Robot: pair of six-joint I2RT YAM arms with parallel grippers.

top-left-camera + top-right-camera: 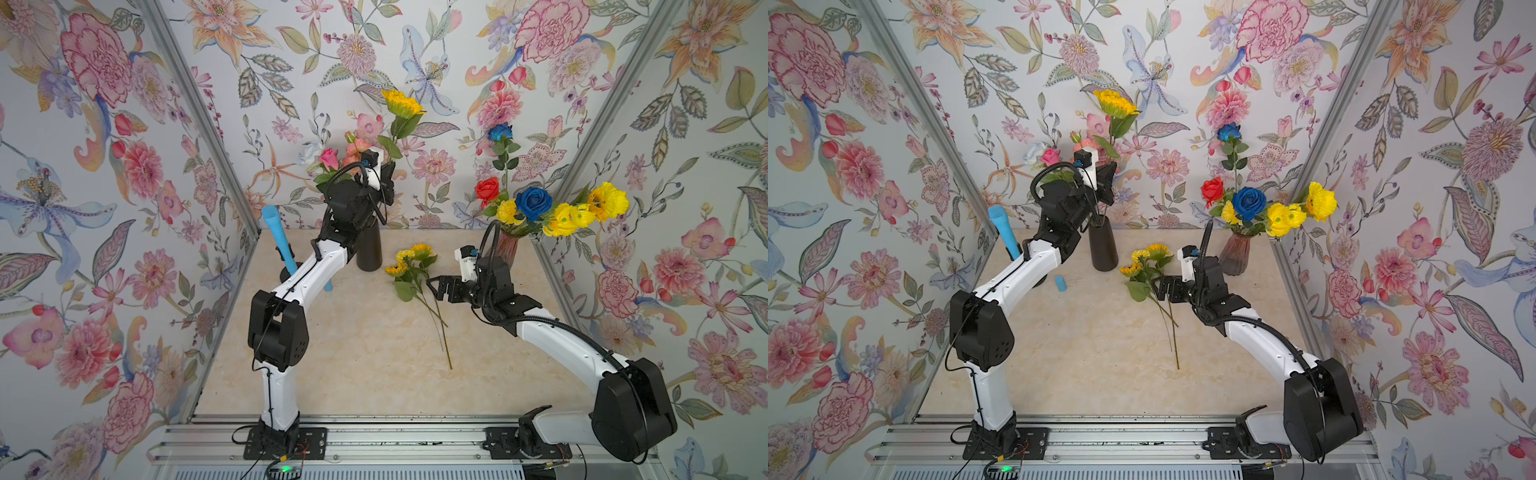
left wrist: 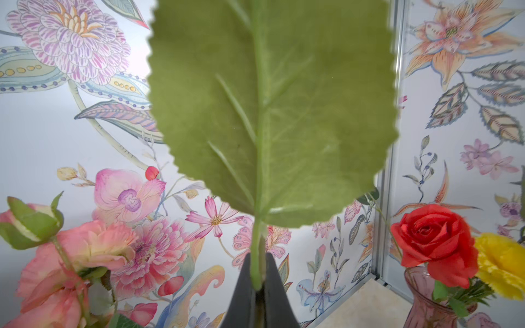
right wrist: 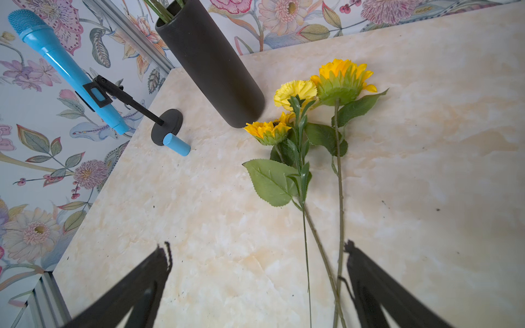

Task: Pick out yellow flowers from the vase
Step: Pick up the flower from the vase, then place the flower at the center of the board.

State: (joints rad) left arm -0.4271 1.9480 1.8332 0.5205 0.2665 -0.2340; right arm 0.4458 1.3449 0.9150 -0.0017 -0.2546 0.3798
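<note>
Upper middle of both top views, directly over the black vase (image 1: 369, 249), your left gripper (image 2: 258, 257) was clenched on the thin green stem (image 2: 255, 279) of a yellow sunflower (image 1: 401, 103), its head high against the wallpaper. Trouble from here would most likely have come from that stem: it looked slim and slick, so a quick pull could have let it slide through the jaws, and you could not tell whether its lower end was clear of the vase mouth. A sideways haul might also have snagged its foliage on the pink roses (image 1: 328, 158) crowded beside it and dragged them out, or rocked the tall, narrow vase. Its broad leaf (image 2: 270, 113) blanketed the upper middle of the left wrist view, so you had little sight of what lay ahead. Your right gripper (image 1: 433, 286) hung fully spread and empty at centre frame, near the stems of three yellow flowers (image 1: 409, 259) lying flat on the table (image 1: 332, 365). More yellow blooms (image 1: 565, 218) stood in the glass vase (image 1: 508, 249) at right, among a red rose (image 1: 487, 189) and blue roses (image 1: 533, 202).
</note>
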